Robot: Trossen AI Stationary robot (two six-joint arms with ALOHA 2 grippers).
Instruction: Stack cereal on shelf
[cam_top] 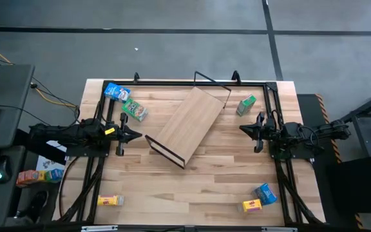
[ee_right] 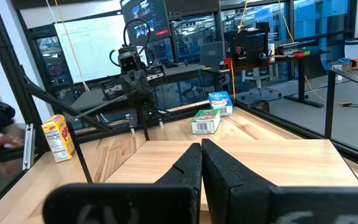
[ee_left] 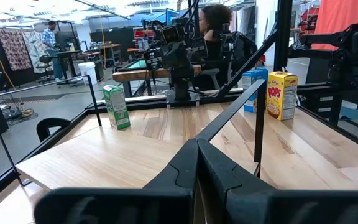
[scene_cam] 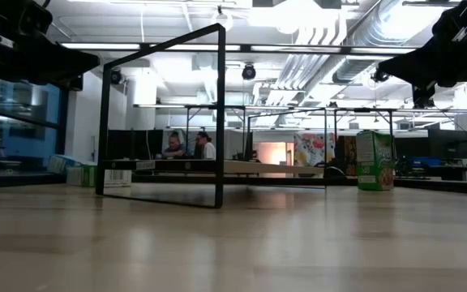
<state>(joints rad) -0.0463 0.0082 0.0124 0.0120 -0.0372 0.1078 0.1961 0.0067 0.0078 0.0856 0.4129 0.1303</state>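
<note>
— Cereal first: where are the boxes, measured from the grippers?

— Scattered, all six on the tabletop (cam_top: 237, 187), not one on the shelf (cam_top: 190, 122). A blue box (cam_top: 116, 91) and a green box lying flat (cam_top: 134, 109) sit just beyond the left gripper (cam_top: 134, 135), towards the far edge. A yellow box (cam_top: 110, 201) lies well behind that gripper, by the near edge. The upright green box (cam_top: 246, 104) stands just past the right gripper (cam_top: 247, 128), on the far side. A second blue box (cam_top: 265, 193) and a second yellow box (cam_top: 252, 205) touch each other, well off from that gripper at the near right corner.

— And the shelf?

— It lies slantwise between the two grippers, its black wire frame (cam_top: 165, 151) at the end close to the left gripper, the other frame end towards the far rail. Neither gripper touches it.

— What are the claws doing?

— Both are clenched with nothing between the fingers. In the left wrist view the left fingers (ee_left: 185, 168) are pressed together; in the right wrist view the right fingers (ee_right: 219, 165) meet the same way. Each arm hovers at its own side, pointing inward at the board.

— Anything beyond the table?

— People (scene_cam: 186, 146) sit at desks in the room behind, in the low view.
</note>
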